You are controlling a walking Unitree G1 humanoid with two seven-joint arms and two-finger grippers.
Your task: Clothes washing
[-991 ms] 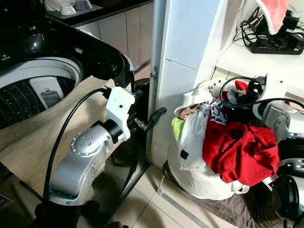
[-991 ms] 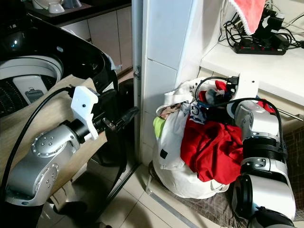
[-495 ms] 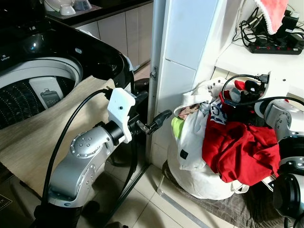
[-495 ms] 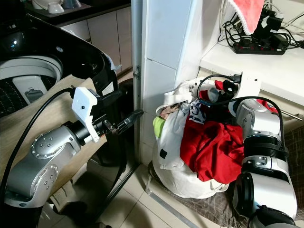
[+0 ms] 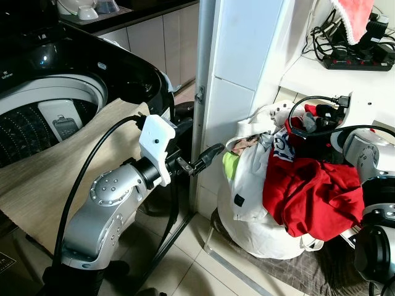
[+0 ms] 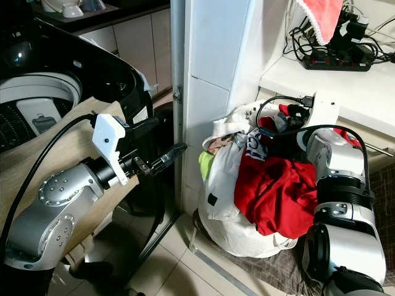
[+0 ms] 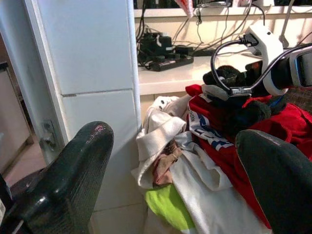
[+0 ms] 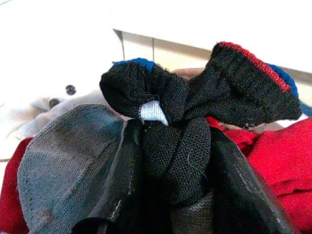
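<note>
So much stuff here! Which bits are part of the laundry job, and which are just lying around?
Part of the job:
washing machine
pile of clothes
black knitted item clamped in the right gripper
open left gripper

Just lying around:
power strip and cables
dishes on the counter

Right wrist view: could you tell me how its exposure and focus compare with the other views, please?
Right wrist view: the background is washed out to white, yet the black knit garment is sharp between the right gripper's fingers. Left wrist view: the left gripper's near fingers are about as sharp as the laundry pile. Eye views: evenly lit.
</note>
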